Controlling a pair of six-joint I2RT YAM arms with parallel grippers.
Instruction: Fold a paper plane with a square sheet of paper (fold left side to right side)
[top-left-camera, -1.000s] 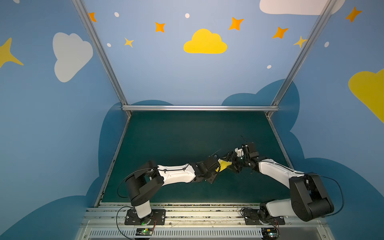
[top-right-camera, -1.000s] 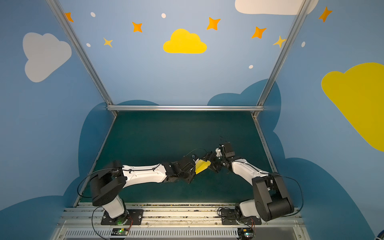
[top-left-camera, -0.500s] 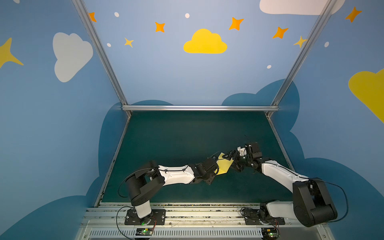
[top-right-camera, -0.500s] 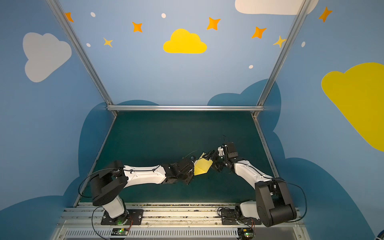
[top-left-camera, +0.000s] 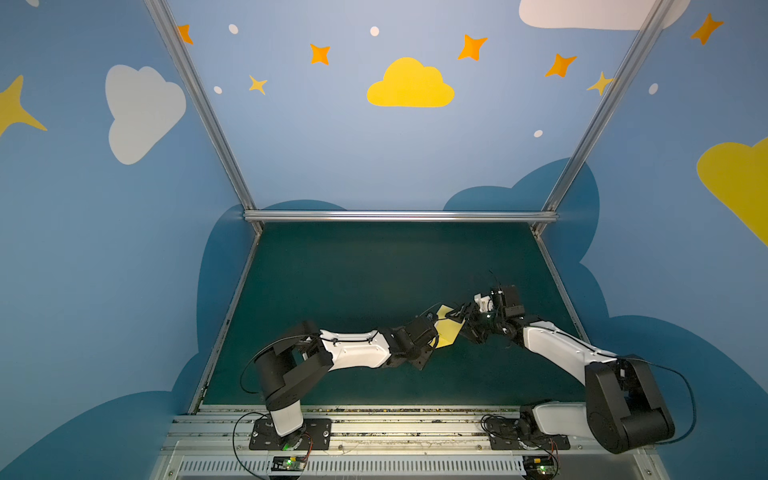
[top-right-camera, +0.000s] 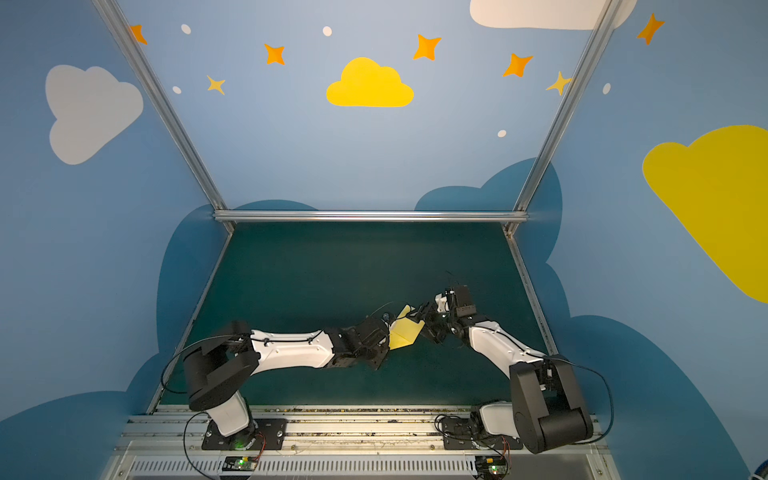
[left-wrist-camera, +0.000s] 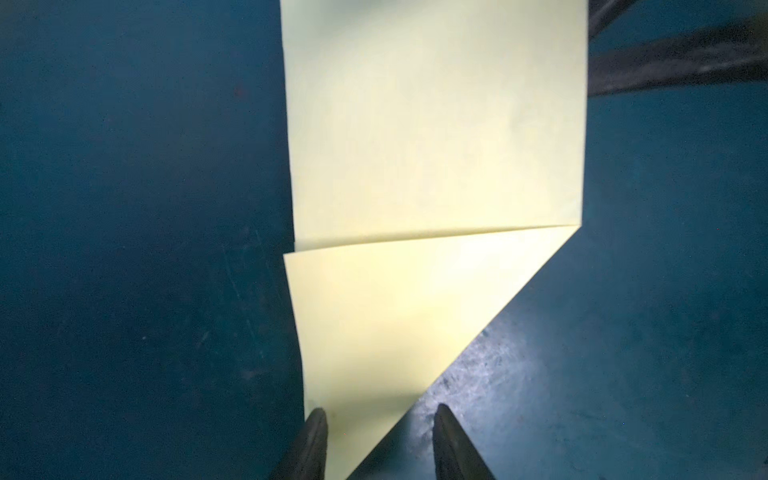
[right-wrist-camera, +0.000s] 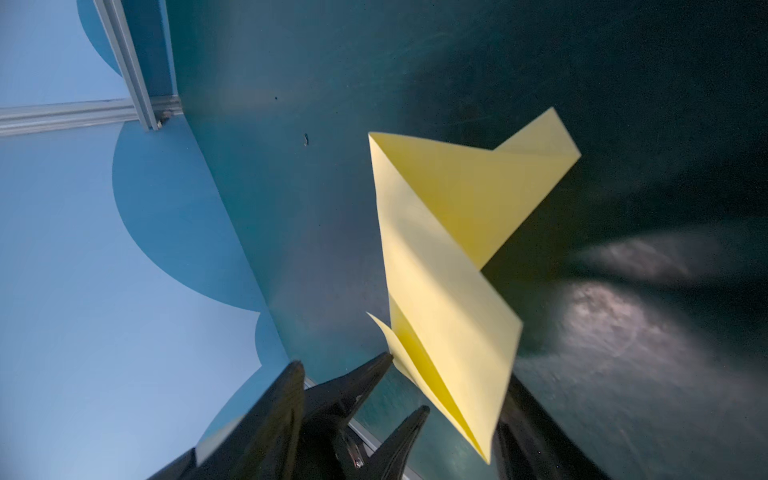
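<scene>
The pale yellow sheet of paper (top-left-camera: 446, 332) (top-right-camera: 402, 334) is folded over with diagonal creases and sits between the two arms at mid-table. In the left wrist view the paper (left-wrist-camera: 436, 145) runs away from my left gripper (left-wrist-camera: 380, 413). Its jaws stand apart, one fingertip (left-wrist-camera: 318, 419) on the paper's edge, the other over the mat. In the right wrist view a raised folded flap of the paper (right-wrist-camera: 449, 270) stands between the wide jaws of my right gripper (right-wrist-camera: 403, 378), unpinched. One finger is hidden behind the flap. In both top views the right gripper (top-left-camera: 455, 322) (top-right-camera: 417, 318) meets the paper from the right.
The dark green mat (top-left-camera: 374, 270) is walled by blue panels with aluminium rails at the back (top-left-camera: 399, 216) and sides. The arm bases stand on the front rail (top-left-camera: 374, 432). The left gripper's two pointed fingertips (right-wrist-camera: 384, 359) show in the right wrist view, next to the paper's corner.
The right gripper has shifted slightly to the right and its jaws have narrowed around the paper. More of the yellow paper shows between the arms, turned upward.
</scene>
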